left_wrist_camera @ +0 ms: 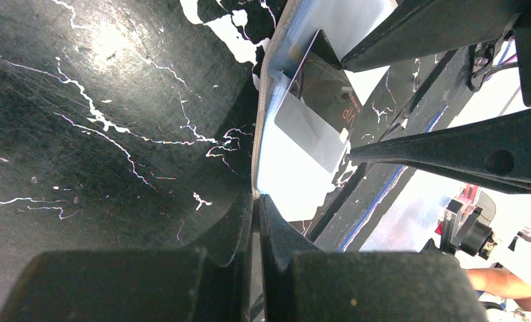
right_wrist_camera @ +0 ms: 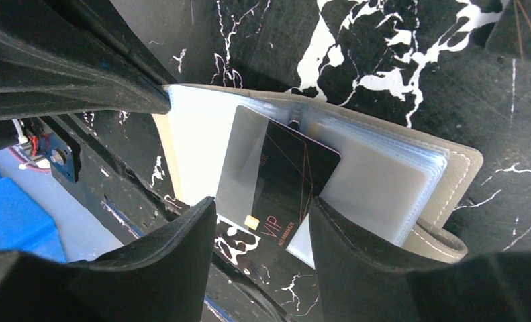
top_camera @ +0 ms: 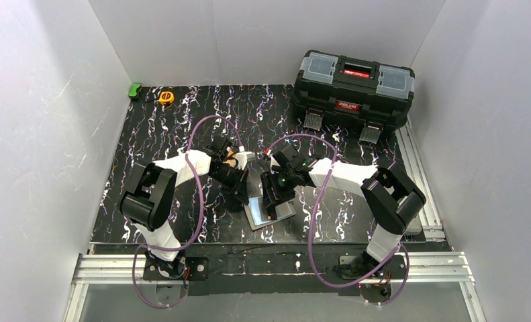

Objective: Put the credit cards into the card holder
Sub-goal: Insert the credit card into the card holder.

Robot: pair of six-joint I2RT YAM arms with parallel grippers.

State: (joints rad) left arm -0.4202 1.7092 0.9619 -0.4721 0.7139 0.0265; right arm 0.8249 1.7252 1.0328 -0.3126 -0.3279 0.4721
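My left claw point(left_wrist_camera: 257, 199) pinches the edge of the card holder point(right_wrist_camera: 460, 168); my right claw point(right_wrist_camera: 261, 204), open, straddles the dark card point(right_wrist_camera: 286, 168) in it.

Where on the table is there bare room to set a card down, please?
Bare mat lies left of the left arm and in the far strip between the tape measure and the toolbox. The centre is crowded: left pincer and right pincer meet at the open card holder.

Black toolbox point(top_camera: 354, 89) far right; yellow tape measure point(top_camera: 166, 97) & green obj point(top_camera: 135, 90) far-left corner, on black marbled mat point(top_camera: 155, 134).
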